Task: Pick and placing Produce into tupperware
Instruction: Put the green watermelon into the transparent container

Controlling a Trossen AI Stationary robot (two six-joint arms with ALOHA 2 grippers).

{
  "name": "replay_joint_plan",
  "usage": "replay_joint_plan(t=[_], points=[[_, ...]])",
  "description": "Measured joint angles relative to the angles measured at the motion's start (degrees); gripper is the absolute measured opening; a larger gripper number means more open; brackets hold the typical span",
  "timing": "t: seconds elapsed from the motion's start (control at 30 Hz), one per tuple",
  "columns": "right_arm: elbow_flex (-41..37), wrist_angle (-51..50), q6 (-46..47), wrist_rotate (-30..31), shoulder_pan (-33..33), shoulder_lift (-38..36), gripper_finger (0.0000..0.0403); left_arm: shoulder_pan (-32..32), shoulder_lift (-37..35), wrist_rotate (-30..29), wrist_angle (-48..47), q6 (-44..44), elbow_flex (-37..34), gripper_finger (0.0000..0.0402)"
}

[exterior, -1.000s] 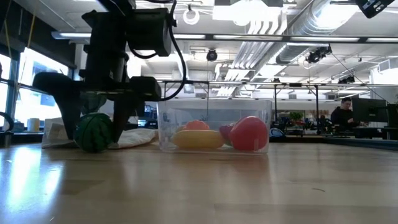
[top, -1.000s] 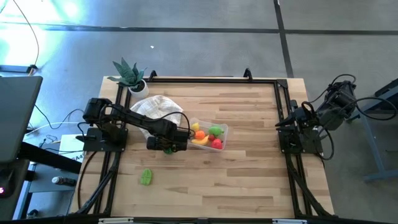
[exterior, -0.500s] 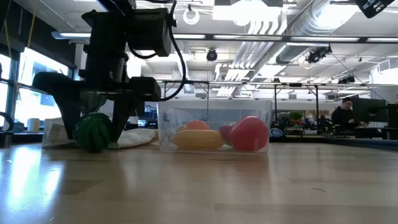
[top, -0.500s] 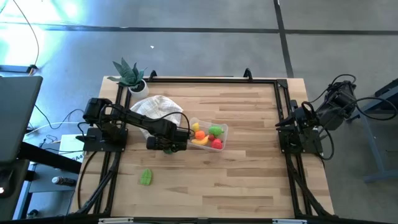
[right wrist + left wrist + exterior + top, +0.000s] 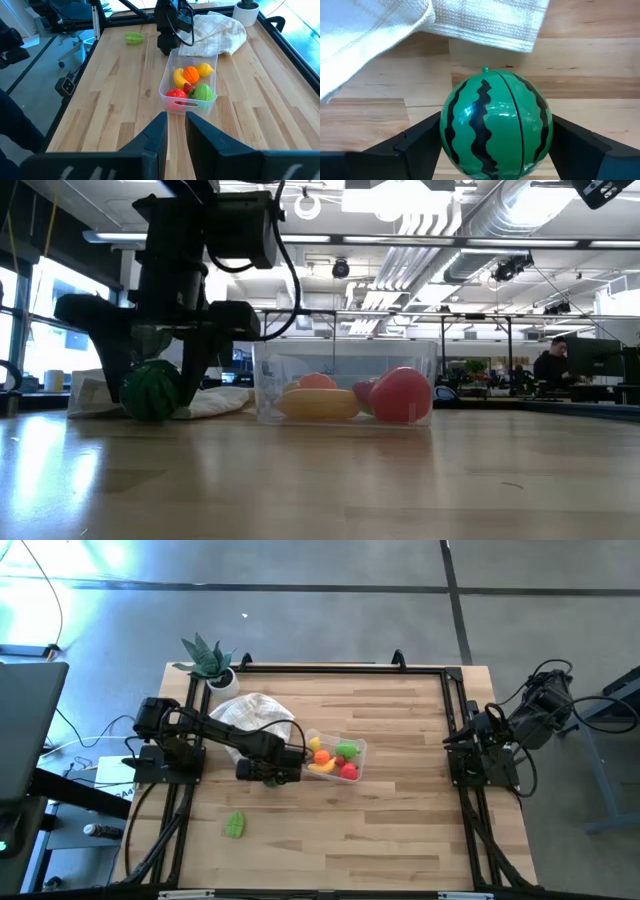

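Note:
A green toy watermelon with dark stripes sits on the table just left of the tupperware, also seen in the low view. My left gripper reaches down over it, shut on it. The tupperware is a clear, shallow container. It holds a banana, an orange, a lemon, a green fruit and a red fruit. My right gripper waits at the table's right edge, fingers slightly open, touching nothing. My left gripper pinches the watermelon between its two fingers, one on each side of its widest part. The fingers come from above, pointing down. The watermelon stays upright, and its underside appears to be on the table.
A white cloth lies crumpled just behind the watermelon, close to the tupperware's far-left corner. A small green produce piece lies near the table's near-left part. A potted plant stands at the far-left corner. Bare wood spreads to the right and near side.

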Motion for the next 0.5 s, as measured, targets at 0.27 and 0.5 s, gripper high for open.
replay_joint_plan(t=[0.27, 0.5], points=[[0.00, 0.00, 0.00, 0.00, 0.00, 0.02, 0.0058, 0.00, 0.00, -0.31, -4.93, 1.07, 4.80, 0.0290], [0.00, 0.00, 0.00, 0.00, 0.01, 0.02, 0.0058, 0.04, 0.00, -4.32, -14.66, 2.47, 13.62, 0.0286]])
